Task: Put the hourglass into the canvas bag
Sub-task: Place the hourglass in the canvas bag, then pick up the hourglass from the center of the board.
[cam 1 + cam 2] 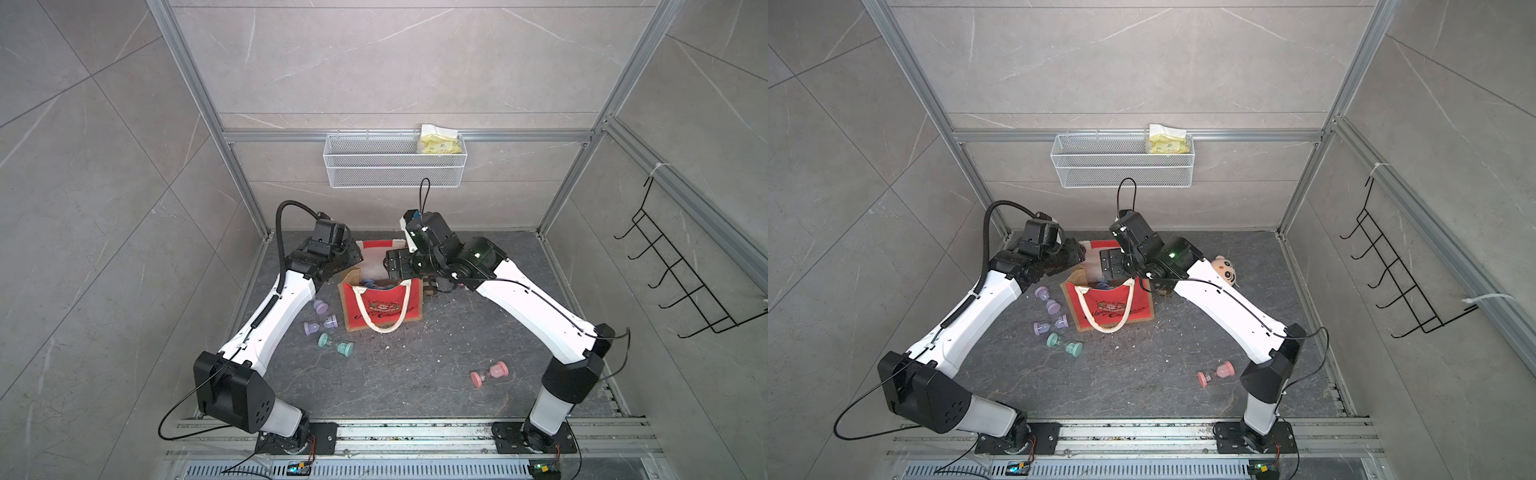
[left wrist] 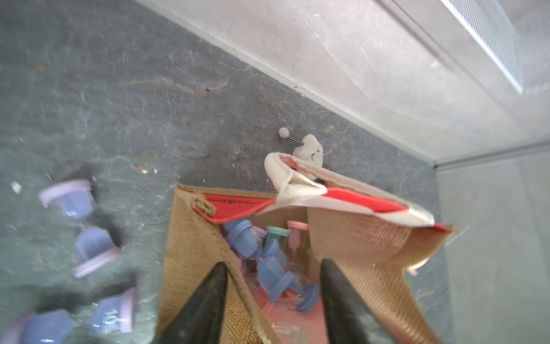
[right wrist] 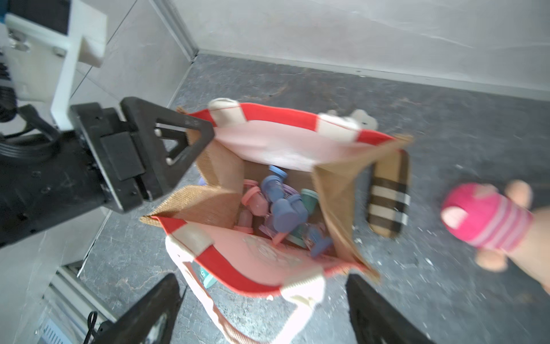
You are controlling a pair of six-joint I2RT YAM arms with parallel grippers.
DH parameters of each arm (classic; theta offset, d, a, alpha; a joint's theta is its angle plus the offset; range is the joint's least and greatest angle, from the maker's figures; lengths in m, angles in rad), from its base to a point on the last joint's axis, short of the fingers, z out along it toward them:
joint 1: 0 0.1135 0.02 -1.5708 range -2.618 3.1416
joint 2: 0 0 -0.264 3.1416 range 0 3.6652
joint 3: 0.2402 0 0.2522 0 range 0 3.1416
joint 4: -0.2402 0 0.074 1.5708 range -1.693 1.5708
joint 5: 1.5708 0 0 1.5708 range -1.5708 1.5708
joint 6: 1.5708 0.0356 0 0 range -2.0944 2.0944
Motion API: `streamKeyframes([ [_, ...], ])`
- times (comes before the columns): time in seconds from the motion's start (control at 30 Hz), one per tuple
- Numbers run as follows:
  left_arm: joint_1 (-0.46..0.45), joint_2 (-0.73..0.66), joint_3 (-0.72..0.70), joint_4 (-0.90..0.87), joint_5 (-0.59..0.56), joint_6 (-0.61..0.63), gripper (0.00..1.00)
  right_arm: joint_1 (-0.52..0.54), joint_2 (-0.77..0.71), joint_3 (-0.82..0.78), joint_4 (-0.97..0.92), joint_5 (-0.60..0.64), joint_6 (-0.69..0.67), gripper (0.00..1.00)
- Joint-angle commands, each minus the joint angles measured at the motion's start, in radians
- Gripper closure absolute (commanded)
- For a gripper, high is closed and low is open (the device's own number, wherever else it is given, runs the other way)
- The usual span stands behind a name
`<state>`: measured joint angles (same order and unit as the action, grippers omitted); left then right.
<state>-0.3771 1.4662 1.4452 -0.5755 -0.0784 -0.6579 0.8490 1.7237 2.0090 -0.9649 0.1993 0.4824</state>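
**Both grippers spread above the open bag, neither holding anything**

Poised over the mouth of the canvas bag (image 1: 386, 305), upright on the dark table (image 1: 415, 374), one arm reaching in from each side.

At the left gripper (image 2: 273, 263): fingers apart, nothing pinched. Between them, the rim of the bag's tan burlap side, close against one finger; touching or not, impossible to tell through the blur. Below and just beyond the fingertips, down inside the bag: a blue hourglass (image 3: 284, 205) lying on a heap of others, pink and teal among them.

At the right gripper (image 3: 262, 278): fingers wide apart and empty, framing a red panel with its white rope handle. Just ahead of the tips, the bag's opening; across it, the left gripper, facing in from the opposite burlap side.

Outside the bag, on the table just beside the left gripper's forearm: two lilac hourglasses (image 1: 321, 306), both on their sides. A little farther back toward that arm's base: a teal hourglass (image 1: 336, 345), also tipped over.

Well apart from the right gripper, back near that arm's base: a pink hourglass (image 1: 489, 374), lying on its side.

Just past the bag on the right gripper's side: a brown plaid cylinder (image 3: 387, 193) lying flat, and beyond it a plush toy (image 3: 488, 220) in a pink striped top.
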Motion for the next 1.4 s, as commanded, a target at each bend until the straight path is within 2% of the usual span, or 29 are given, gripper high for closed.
streamKeyframes([
  [0.0, -0.005, -0.061, 0.039, -0.035, 0.000, 0.072, 0.34, -0.008, -0.117, -0.093, -0.150, 0.138, 0.100, 0.06],
  [0.17, -0.024, -0.112, 0.033, -0.087, 0.016, 0.128, 0.13, -0.027, -0.288, -0.292, -0.251, 0.225, 0.236, 0.01],
  [0.33, -0.095, -0.151, 0.001, -0.127, 0.016, 0.175, 0.01, -0.079, -0.450, -0.544, -0.346, 0.239, 0.433, 0.01],
  [0.43, -0.124, -0.167, -0.009, -0.159, 0.029, 0.197, 0.00, -0.097, -0.546, -0.718, -0.337, 0.185, 0.529, 0.01],
  [0.6, -0.176, -0.201, -0.041, -0.168, 0.040, 0.214, 0.00, -0.097, -0.622, -0.959, -0.326, 0.073, 0.732, 0.01],
  [0.7, -0.209, -0.205, -0.044, -0.175, 0.054, 0.235, 0.00, -0.079, -0.668, -1.096, -0.226, -0.014, 0.829, 0.01],
  [0.83, -0.244, -0.200, -0.046, -0.173, 0.060, 0.238, 0.00, -0.043, -0.667, -1.237, -0.093, -0.074, 0.960, 0.01],
  [1.0, -0.267, -0.186, -0.043, -0.160, 0.059, 0.237, 0.00, -0.030, -0.597, -1.323, 0.092, -0.099, 1.041, 0.00],
  [1.1, -0.270, -0.183, -0.047, -0.157, 0.061, 0.242, 0.00, -0.028, -0.568, -1.403, 0.200, -0.135, 1.132, 0.05],
  [1.27, -0.269, -0.177, -0.052, -0.153, 0.043, 0.243, 0.00, -0.027, -0.514, -1.426, 0.235, -0.104, 1.203, 0.13],
  [1.37, -0.269, -0.175, -0.050, -0.153, 0.030, 0.243, 0.00, -0.021, -0.469, -1.406, 0.240, -0.107, 1.213, 0.14],
])
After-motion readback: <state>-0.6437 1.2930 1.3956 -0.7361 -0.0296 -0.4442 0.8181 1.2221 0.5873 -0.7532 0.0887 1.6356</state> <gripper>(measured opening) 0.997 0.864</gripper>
